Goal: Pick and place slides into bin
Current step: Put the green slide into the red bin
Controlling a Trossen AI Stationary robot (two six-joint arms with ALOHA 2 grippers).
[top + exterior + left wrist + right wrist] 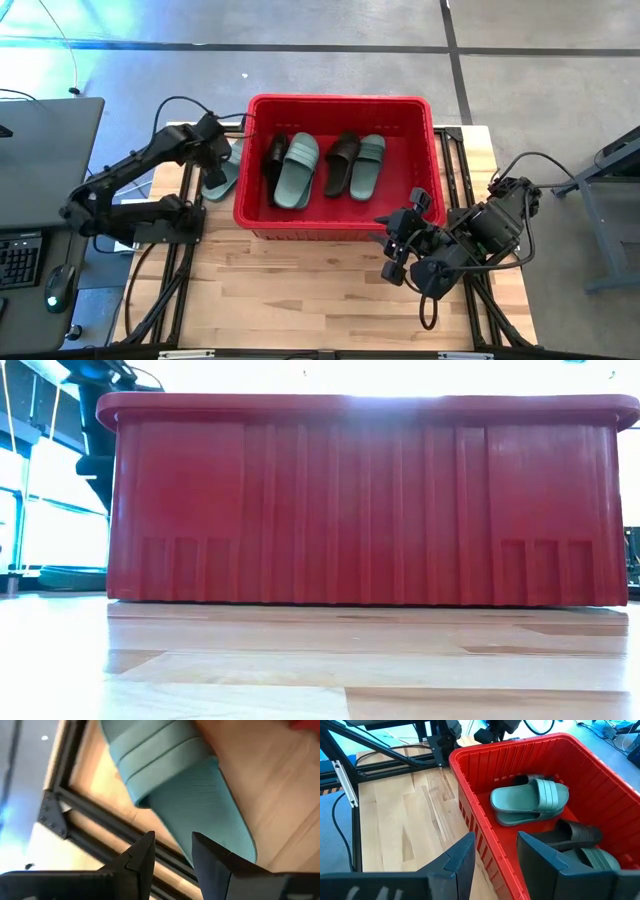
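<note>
**Plastic, rubber and pale wood**

The bin (370, 500) is glossy red plastic with ribbed walls. The green slide (200, 795) looks matt, rubbery and finely ribbed on its footbed. The bench (300, 290) is smooth, light, faintly shiny wood, edged by a black metal frame (95, 827).

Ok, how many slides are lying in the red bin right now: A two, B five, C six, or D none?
B: the right wrist view shows five in the red bin, two black slides and three green slides; another green slide lies on the table by the left gripper.
</note>
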